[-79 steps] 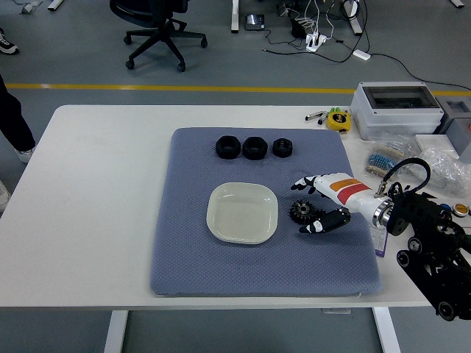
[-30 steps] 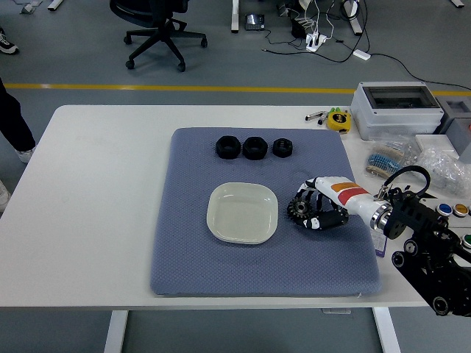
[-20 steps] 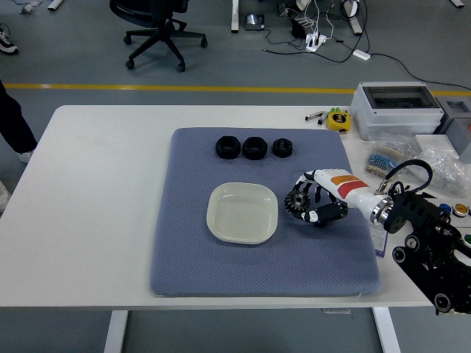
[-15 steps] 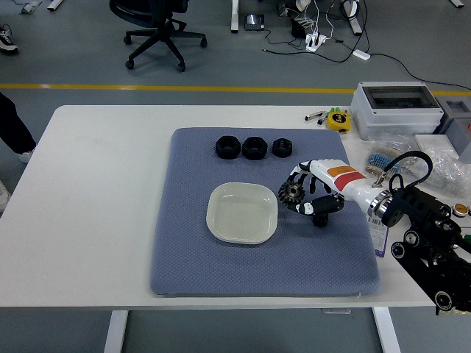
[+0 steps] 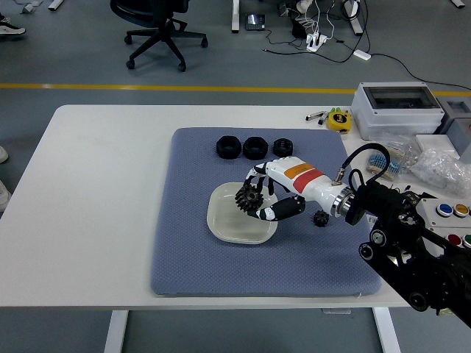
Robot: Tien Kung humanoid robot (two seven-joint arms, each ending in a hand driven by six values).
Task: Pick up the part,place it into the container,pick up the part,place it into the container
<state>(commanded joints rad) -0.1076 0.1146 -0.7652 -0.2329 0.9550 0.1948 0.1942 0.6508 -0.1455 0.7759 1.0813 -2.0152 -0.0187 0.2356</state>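
My right hand (image 5: pixel 257 198) comes in from the right and is shut on a black toothed gear (image 5: pixel 246 197), holding it over the right part of the white square dish (image 5: pixel 228 220) on the blue-grey mat (image 5: pixel 191 257). A small black part (image 5: pixel 320 218) lies on the mat just right of the dish, under my forearm. Three black ring-shaped parts (image 5: pixel 254 147) sit in a row at the mat's far edge. My left arm is out of view.
A grey plastic box (image 5: pixel 397 109), a yellow tape measure (image 5: pixel 338 120), bagged small parts (image 5: pixel 441 162) and a button panel (image 5: pixel 452 213) crowd the table's right side. An office chair (image 5: pixel 158 29) stands on the floor behind the table.
My right hand closed on the gear, lifted it off the mat and carried it left until it hangs over the dish. A small black part now shows where the gear lay.
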